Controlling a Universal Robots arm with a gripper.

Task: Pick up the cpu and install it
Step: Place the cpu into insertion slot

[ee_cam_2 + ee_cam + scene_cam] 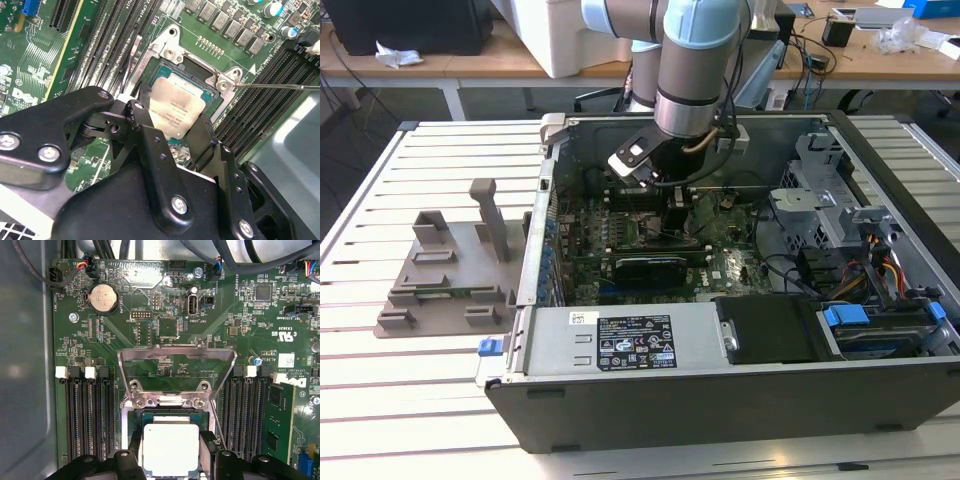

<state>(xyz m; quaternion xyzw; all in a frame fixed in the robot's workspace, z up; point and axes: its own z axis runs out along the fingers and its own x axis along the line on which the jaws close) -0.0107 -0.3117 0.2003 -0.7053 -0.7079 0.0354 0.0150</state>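
Observation:
The cpu, a flat square chip with a silvery-white top, lies level over the open socket on the green motherboard. My gripper is shut on the cpu, one black finger against each of two opposite edges. In the exterior view the gripper reaches down into the open computer case, and the arm hides the chip there.
The socket's metal load plate is swung open, and its thin lever sticks out sideways. Memory slots flank the socket. A grey plastic tray with upright posts sits outside the case, on the exterior view's left. Cables and drive bays fill the right.

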